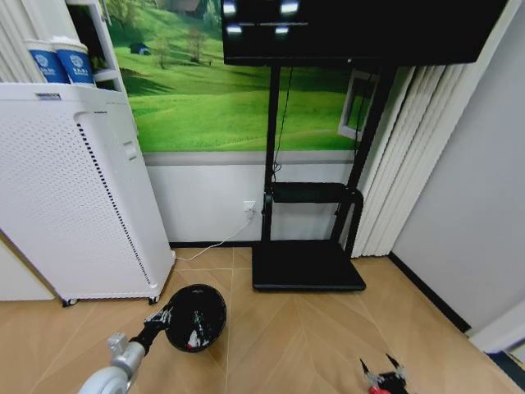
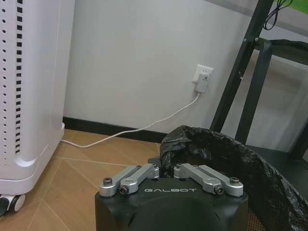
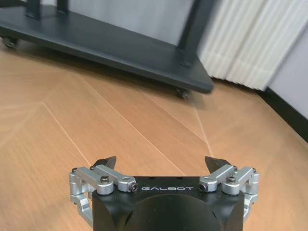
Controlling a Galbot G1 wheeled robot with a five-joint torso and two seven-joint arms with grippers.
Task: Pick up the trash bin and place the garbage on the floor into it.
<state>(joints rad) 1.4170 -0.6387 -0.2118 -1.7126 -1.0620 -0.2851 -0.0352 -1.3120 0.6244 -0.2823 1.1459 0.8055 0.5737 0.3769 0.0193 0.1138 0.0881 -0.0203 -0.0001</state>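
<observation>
Your left tool point(image 2: 166, 169) is pinched shut on the near rim of the trash bin point(image 1: 197, 316), which hangs just ahead of it over the floor point(image 1: 312, 345). Expect a light, flexing mesh wall with slippery liner, so keep hold at the rim. Your right tool point(image 3: 161, 163) is spread wide, empty.

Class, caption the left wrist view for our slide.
Left gripper shut on the black trash bin's liner rim beside a white cabinet.

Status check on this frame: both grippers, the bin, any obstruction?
Left gripper shut on trash bin rim. Right gripper open, low over bare floor. Bits visible inside bin. No obstruction.
</observation>
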